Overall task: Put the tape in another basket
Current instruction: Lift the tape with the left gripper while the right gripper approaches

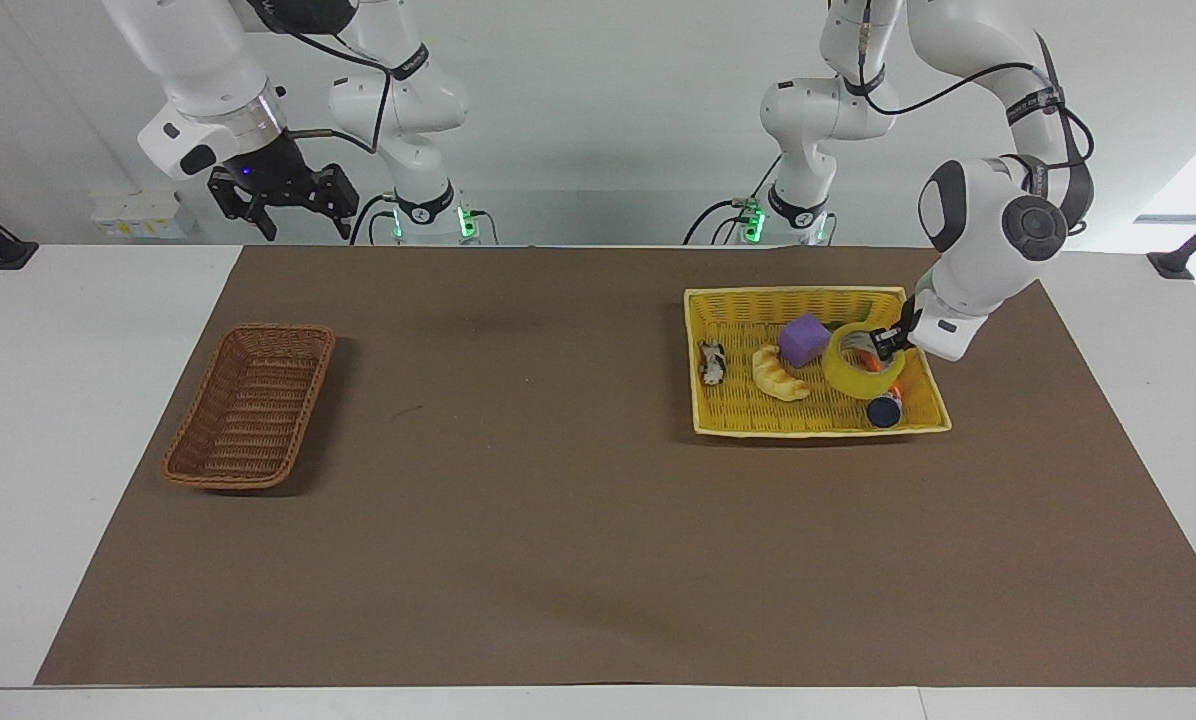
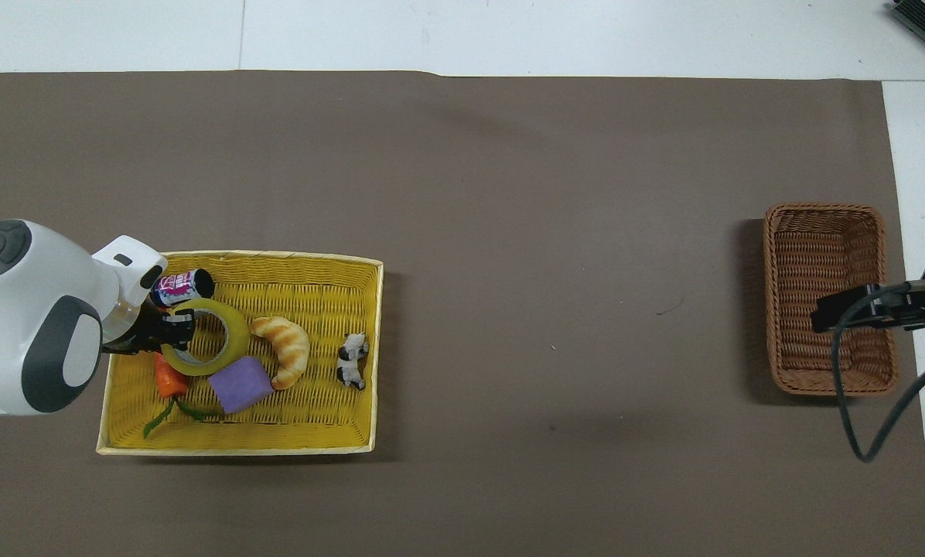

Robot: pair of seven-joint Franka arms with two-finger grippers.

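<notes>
The tape (image 1: pixel 861 374) (image 2: pixel 231 341), a yellow ring, hangs tilted over the yellow basket (image 1: pixel 788 292) (image 2: pixel 277 255) at the left arm's end of the table. My left gripper (image 1: pixel 884 343) (image 2: pixel 179 326) is shut on the tape's rim, one finger inside the ring. Whether the roll's lower edge still touches the weave I cannot tell. The brown wicker basket (image 1: pixel 258 400) (image 2: pixel 826 232) sits with nothing in it at the right arm's end. My right gripper (image 1: pixel 308 235) (image 2: pixel 849 303) waits open, high in the air near the brown basket.
In the yellow basket lie a purple-labelled can (image 1: pixel 885 408) (image 2: pixel 180 285) close beside the tape, a purple cube (image 1: pixel 804 340) (image 2: pixel 238 384), a croissant (image 1: pixel 780 373) (image 2: pixel 283 348), a small cow figure (image 1: pixel 711 362) (image 2: pixel 352 360) and a carrot (image 2: pixel 167 379). A brown mat covers the table.
</notes>
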